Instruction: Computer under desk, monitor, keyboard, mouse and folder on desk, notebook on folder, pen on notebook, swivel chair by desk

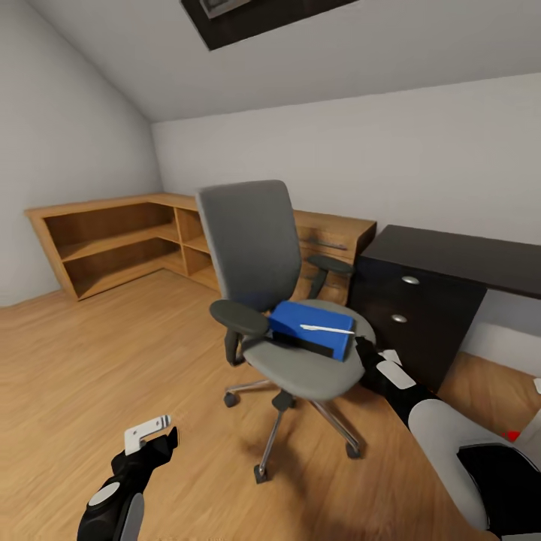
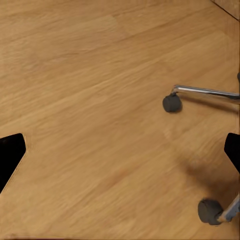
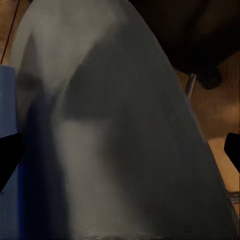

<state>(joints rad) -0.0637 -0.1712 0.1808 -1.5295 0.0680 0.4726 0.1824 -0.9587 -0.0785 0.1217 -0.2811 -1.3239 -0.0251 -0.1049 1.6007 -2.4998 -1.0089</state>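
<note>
The blue folder (image 1: 312,330) lies flat on the seat of the swivel chair (image 1: 252,240), with a thin white pen (image 1: 327,328) resting on top of it. From my right gripper (image 1: 373,355), the folder is just beside the fingertips, a little toward the chair's back; the gripper sits at the seat's edge on the desk side, close against the grey cushion. In the right wrist view I see the cushion (image 3: 125,125) up close with a strip of the folder's blue (image 3: 7,150) at one side, and the two fingertips stand apart. Beyond that gripper stands the black desk (image 1: 451,259) with its silver knobs (image 1: 410,279). My left gripper (image 1: 154,436) hangs low over the bare wood floor (image 1: 113,353), well apart from the chair's chrome base (image 2: 205,91); its fingers are spread, holding nothing. A light wooden shelf unit (image 1: 113,240) lines the far wall.
</note>
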